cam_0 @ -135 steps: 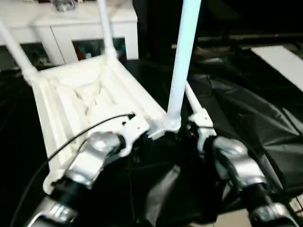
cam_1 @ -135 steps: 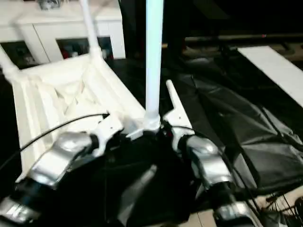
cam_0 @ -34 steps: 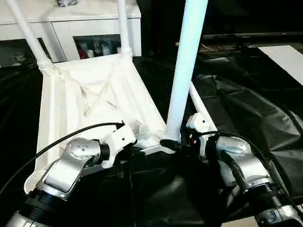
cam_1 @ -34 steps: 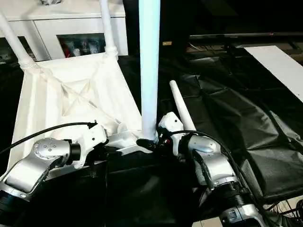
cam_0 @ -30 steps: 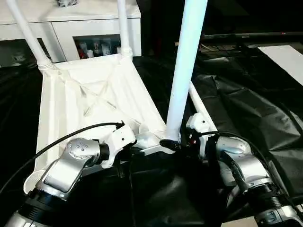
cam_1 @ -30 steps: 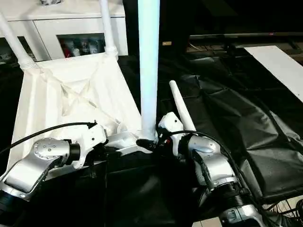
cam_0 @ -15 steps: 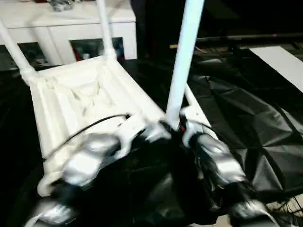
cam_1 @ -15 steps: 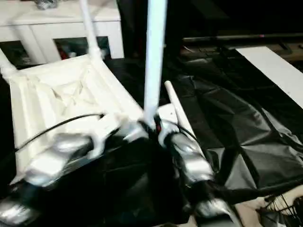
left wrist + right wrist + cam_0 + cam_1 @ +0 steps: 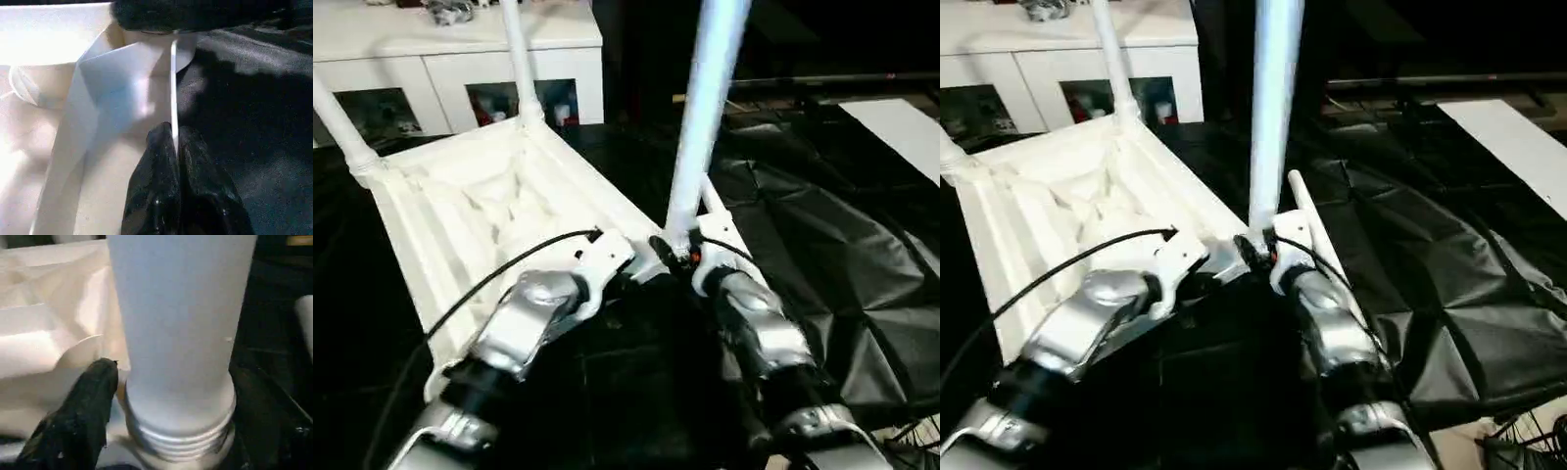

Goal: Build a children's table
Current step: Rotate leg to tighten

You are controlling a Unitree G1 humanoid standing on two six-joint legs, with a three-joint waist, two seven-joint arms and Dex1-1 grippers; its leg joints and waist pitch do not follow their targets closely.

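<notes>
I steady the upturned white ribbed plastic tabletop (image 9: 489,206), its rib pinched in my left gripper (image 9: 175,147), while my right gripper (image 9: 166,431), fingers apart around the upright white tapered tube leg (image 9: 700,127) at twelve o'clock, should twist its threads squarely into the corner socket.

A room set up as a test space: black plastic sheeting (image 9: 822,245) covers the work table across the frame, and a white cabinet (image 9: 460,59) with glass doors showing small items stands upper left.
</notes>
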